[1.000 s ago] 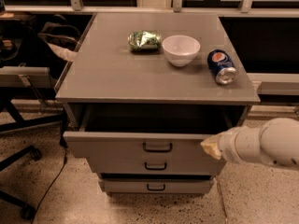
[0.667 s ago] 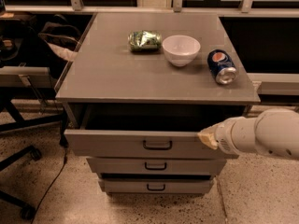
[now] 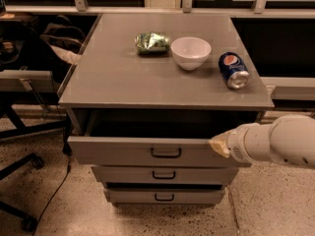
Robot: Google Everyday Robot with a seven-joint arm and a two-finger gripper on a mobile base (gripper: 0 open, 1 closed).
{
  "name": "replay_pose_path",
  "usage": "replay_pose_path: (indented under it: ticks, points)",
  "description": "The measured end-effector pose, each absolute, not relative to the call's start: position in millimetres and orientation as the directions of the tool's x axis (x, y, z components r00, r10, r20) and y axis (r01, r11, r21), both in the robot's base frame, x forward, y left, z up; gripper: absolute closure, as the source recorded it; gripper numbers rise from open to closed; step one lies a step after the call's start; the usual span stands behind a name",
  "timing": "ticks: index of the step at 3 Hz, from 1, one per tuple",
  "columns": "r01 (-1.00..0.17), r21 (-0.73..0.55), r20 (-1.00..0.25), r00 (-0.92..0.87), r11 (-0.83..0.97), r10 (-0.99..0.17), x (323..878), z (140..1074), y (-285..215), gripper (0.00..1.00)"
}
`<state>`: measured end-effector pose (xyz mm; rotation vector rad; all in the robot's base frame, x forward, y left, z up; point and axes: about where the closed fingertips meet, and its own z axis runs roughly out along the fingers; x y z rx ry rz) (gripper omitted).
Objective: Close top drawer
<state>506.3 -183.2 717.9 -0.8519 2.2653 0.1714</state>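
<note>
The top drawer (image 3: 123, 152) of the grey cabinet stands pulled out, its flat front panel well forward of the two lower drawer fronts. Its small black loop handle (image 3: 166, 153) sits at the centre of the panel. My gripper (image 3: 219, 145) comes in from the right on a white arm. Its pale tip is against the right part of the top drawer's front panel, near the upper edge, to the right of the handle.
On the cabinet top (image 3: 113, 80) stand a green soda can on its side, a white bowl (image 3: 190, 52) and a blue soda can (image 3: 234, 70) on its side. The middle drawer (image 3: 164, 174) and bottom drawer (image 3: 164, 196) sit below. Chair legs and a cable lie at the left.
My gripper has barely moved, its tip still near the right part of the drawer front. The drawer's opening looks about the same.
</note>
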Motion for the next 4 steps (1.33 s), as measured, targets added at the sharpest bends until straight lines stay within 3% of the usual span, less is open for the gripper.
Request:
replay_pose_path:
  ticks: [4]
  points:
    - [-0.603,-0.092,-0.602,-0.6,0.792,-0.527,491.2,683.0,-185.7,1.0]
